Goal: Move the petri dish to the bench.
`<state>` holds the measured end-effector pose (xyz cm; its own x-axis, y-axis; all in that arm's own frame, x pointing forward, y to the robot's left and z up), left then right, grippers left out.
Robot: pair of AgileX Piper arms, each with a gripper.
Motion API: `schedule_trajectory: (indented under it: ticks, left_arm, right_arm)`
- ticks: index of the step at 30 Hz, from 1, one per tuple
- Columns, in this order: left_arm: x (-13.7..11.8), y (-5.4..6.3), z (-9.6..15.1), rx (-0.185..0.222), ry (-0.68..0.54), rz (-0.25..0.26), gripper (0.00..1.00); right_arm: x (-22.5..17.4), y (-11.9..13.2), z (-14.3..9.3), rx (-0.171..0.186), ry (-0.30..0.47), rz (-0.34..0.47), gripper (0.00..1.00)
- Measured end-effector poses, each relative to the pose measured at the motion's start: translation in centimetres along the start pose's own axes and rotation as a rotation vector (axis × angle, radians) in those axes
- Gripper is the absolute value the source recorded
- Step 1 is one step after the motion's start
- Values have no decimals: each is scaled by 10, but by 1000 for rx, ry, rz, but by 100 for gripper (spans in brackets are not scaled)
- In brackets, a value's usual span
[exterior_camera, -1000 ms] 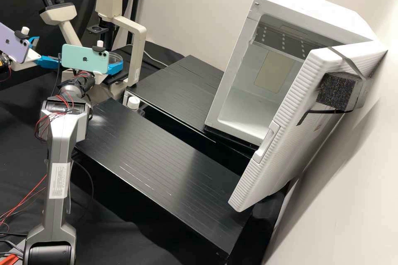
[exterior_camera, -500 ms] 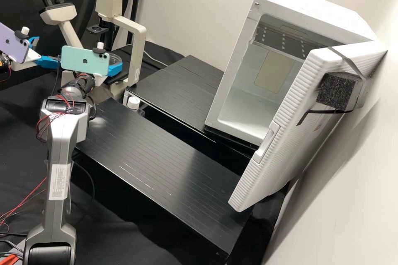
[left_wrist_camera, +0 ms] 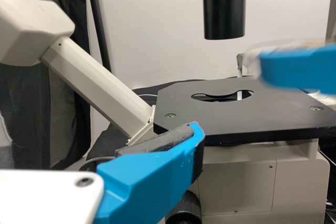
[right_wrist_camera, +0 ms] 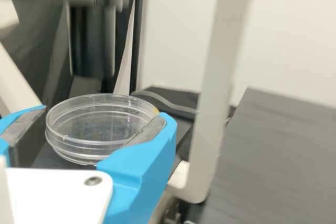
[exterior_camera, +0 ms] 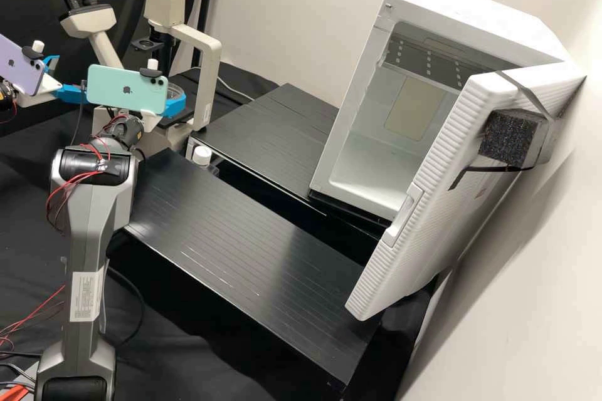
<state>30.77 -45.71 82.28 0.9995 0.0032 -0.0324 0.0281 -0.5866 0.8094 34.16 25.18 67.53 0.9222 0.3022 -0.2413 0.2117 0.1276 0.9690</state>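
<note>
I have the petri dish (right_wrist_camera: 100,127) clamped between the two fingers of my right gripper (exterior_camera: 175,105), near the black stage (left_wrist_camera: 210,119) of the microscope (exterior_camera: 165,7), at the far left. To its left, my left gripper (exterior_camera: 71,78) is spread. The white cabinet (exterior_camera: 476,12) stands at right, door (exterior_camera: 433,188) open.

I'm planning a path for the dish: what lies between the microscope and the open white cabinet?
In the high view, a black bench top lies between the microscope and the open white cabinet.
</note>
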Motion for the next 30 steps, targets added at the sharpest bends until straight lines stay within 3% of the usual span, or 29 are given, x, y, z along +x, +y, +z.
schedule_trajectory:
  ticks: [7, 14, 23, 30]
  left_arm:
    - [0, 0, 0, 0, 0, 0, 100]
    - [0, 0, 0, 0, 0, 0, 100]
    - [0, 0, 0, 0, 0, 0, 100]
    - [0, 0, 0, 0, 0, 0, 100]
  right_arm:
    - [-67, 21, 11, -27, 40, 125, 0]
    - [-137, 29, 38, -70, 28, 207, 0]
    - [-194, 26, 88, -115, -118, 178, 0]
    - [-226, 32, 125, -102, -280, 200, 0]
